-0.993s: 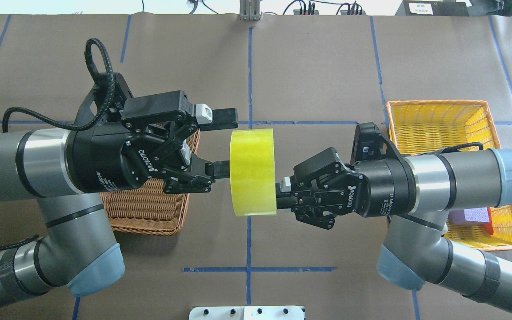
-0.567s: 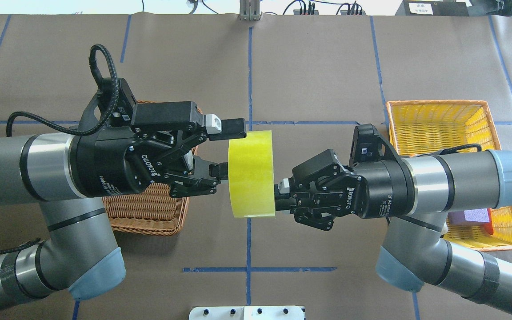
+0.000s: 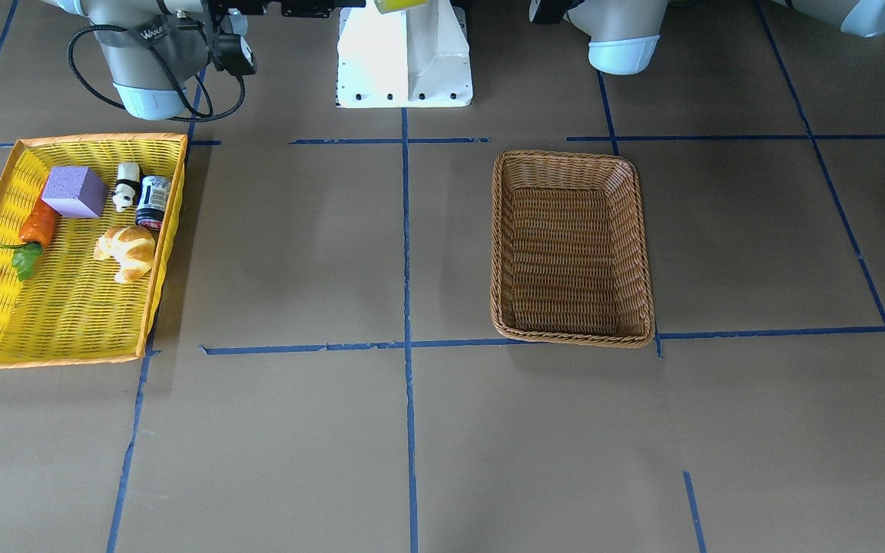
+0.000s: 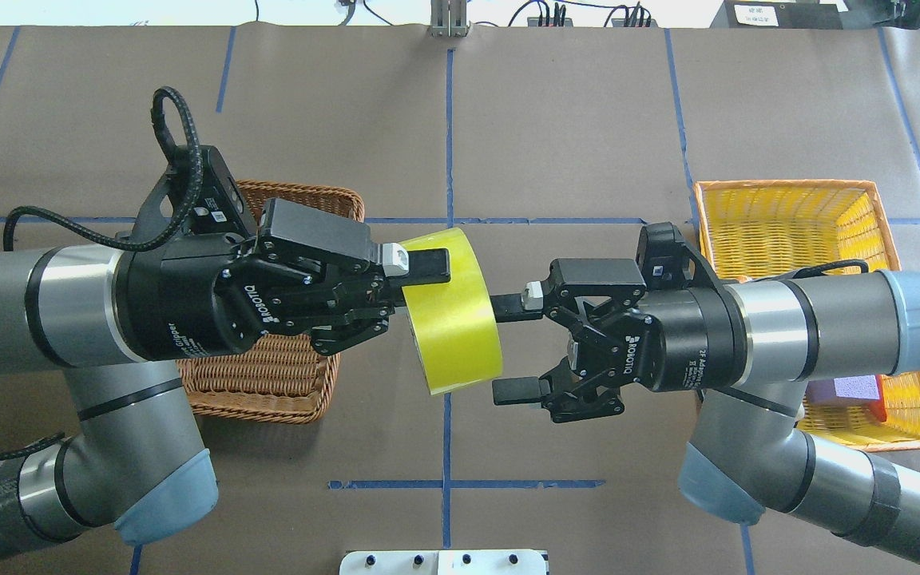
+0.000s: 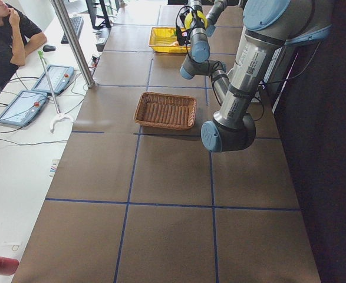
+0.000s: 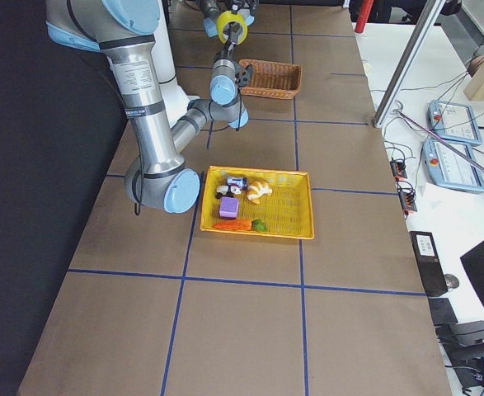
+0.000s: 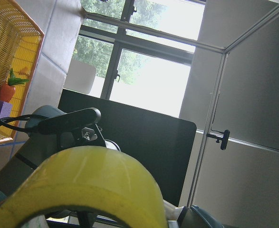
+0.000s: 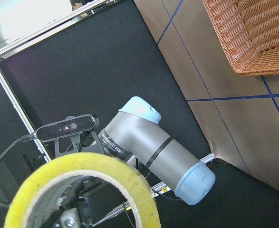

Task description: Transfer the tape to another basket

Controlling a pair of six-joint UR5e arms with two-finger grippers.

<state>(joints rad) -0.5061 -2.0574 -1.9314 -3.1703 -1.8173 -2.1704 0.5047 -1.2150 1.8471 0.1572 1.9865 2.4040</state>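
Note:
The yellow-green tape roll (image 4: 454, 311) hangs in the air between both arms, tilted, above the table's centre line. My left gripper (image 4: 420, 289) is shut on its wall, with one finger on the outer top face. My right gripper (image 4: 500, 349) is open just to the right of the roll, jaws spread and not holding it. The tape fills the bottom of the left wrist view (image 7: 91, 175) and the right wrist view (image 8: 82, 180). The brown wicker basket (image 4: 268, 383) lies under my left wrist and holds nothing in the front-facing view (image 3: 571, 246).
The yellow orange-rimmed tray basket (image 4: 787, 216) lies under my right arm, holding a purple block (image 3: 74, 192), carrot (image 3: 37, 226), croissant (image 3: 127, 250), a panda toy and a small jar. The white robot base (image 3: 404, 54) stands at the table's near edge. An operator (image 5: 5, 41) sits to the side.
My left gripper has closed on the tape. My right gripper has opened and let go of it. The roll has tilted slightly.

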